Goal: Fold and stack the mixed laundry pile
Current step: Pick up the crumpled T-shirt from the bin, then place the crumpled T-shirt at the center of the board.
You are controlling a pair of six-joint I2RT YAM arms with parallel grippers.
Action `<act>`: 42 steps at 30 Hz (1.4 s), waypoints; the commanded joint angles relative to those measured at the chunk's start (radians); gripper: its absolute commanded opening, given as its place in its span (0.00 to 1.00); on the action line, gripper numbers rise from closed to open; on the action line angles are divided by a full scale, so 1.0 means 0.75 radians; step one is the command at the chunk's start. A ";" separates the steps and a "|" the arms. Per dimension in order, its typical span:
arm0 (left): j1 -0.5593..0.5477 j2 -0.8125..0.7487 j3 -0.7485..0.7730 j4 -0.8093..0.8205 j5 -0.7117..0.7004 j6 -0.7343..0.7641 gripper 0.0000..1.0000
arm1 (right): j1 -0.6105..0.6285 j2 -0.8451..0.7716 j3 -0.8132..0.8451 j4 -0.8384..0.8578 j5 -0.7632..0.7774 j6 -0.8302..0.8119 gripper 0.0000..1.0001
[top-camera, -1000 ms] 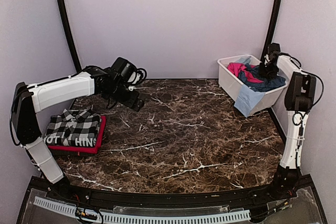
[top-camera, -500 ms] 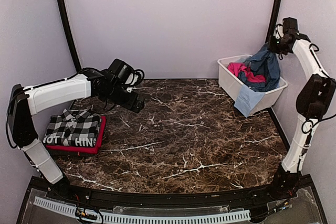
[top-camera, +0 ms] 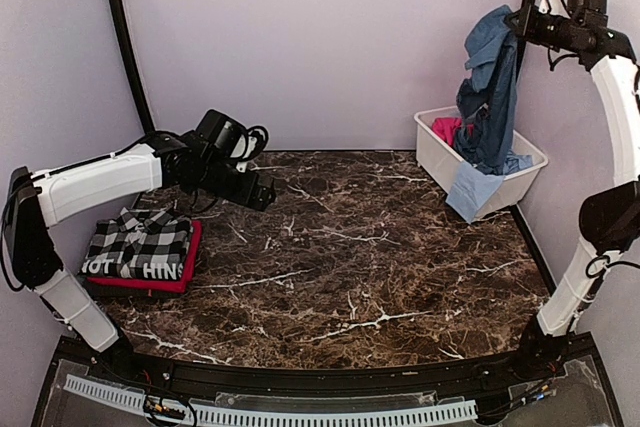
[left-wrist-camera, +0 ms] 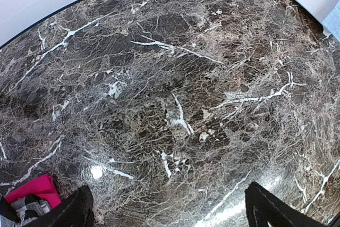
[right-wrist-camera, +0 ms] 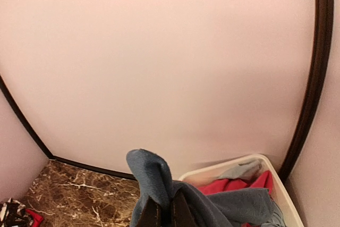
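Grips the navy tee (top-camera: 492,97) by a bunched fold in the right gripper (top-camera: 520,19), jaws pressed together on the cloth, high near the back wall and above the tub (top-camera: 430,152). Hangs straight down from those jaws, long axis vertical, lower end down inside the tub beside the pink piece (top-camera: 447,129) and close over the light blue piece (top-camera: 468,190) draped across the front rim.

Hovers over the table (top-camera: 350,247) left of centre with the left gripper (top-camera: 262,192), jaws spread wide and holding nothing. Stands well apart from the tee, nearer the folded stack at the left edge: checked garment (top-camera: 140,244) on top of the red tee (top-camera: 150,285).

Next, probably: carry the tee left and toward the near side, onto the table's middle, and lay it flat. Hangs below and slightly left of the right jaws, so likely to drag its end over the rim on any swing toward centre; worth lifting higher first. Right arm's job for now; left free to catch the lower edge once within reach
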 commanded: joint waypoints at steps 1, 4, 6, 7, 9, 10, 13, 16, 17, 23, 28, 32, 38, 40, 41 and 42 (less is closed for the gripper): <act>0.000 -0.097 -0.044 0.031 0.018 -0.044 0.99 | 0.035 -0.124 0.175 0.121 -0.155 0.081 0.00; 0.001 -0.112 -0.057 0.041 0.022 -0.058 0.99 | 0.047 -0.168 0.177 0.159 -0.224 0.128 0.00; 0.000 -0.117 -0.062 0.045 0.024 -0.063 0.99 | 0.057 -0.197 0.173 0.196 -0.271 0.154 0.00; 0.000 -0.117 -0.061 0.046 0.023 -0.065 0.99 | 0.059 -0.207 0.177 0.216 -0.296 0.175 0.00; 0.000 -0.119 -0.060 0.047 0.023 -0.068 0.99 | 0.060 -0.223 0.196 0.261 -0.365 0.227 0.00; 0.000 -0.119 -0.058 0.047 0.023 -0.070 0.99 | 0.061 -0.232 0.204 0.293 -0.401 0.261 0.00; 0.000 -0.119 -0.056 0.051 0.024 -0.076 0.99 | 0.060 -0.253 0.212 0.409 -0.495 0.363 0.00; 0.000 -0.123 -0.055 0.051 0.022 -0.083 0.99 | 0.060 -0.258 0.211 0.509 -0.569 0.477 0.00; 0.000 -0.124 -0.055 0.052 0.021 -0.084 0.99 | 0.060 -0.256 0.205 0.545 -0.595 0.520 0.00; 0.002 -0.139 -0.052 0.043 -0.024 -0.109 0.99 | 0.213 -0.222 0.136 0.686 -0.710 0.661 0.00; 0.005 -0.146 -0.033 0.034 -0.069 -0.147 0.99 | 0.475 -0.101 0.225 0.669 -0.707 0.645 0.00; 0.022 -0.158 -0.017 0.021 -0.110 -0.176 0.99 | 0.665 0.034 0.323 0.681 -0.708 0.654 0.00; 0.065 -0.211 -0.037 0.021 -0.124 -0.219 0.99 | 0.868 0.142 0.390 0.786 -0.689 0.696 0.00; 0.075 -0.228 -0.048 0.022 -0.125 -0.225 0.99 | 0.897 0.165 0.408 0.834 -0.692 0.731 0.00; 0.081 -0.235 -0.052 0.020 -0.123 -0.227 0.99 | 0.906 0.177 0.422 0.854 -0.702 0.750 0.00; 0.083 -0.238 -0.053 0.017 -0.124 -0.228 0.99 | 0.909 0.187 0.432 0.872 -0.712 0.765 0.00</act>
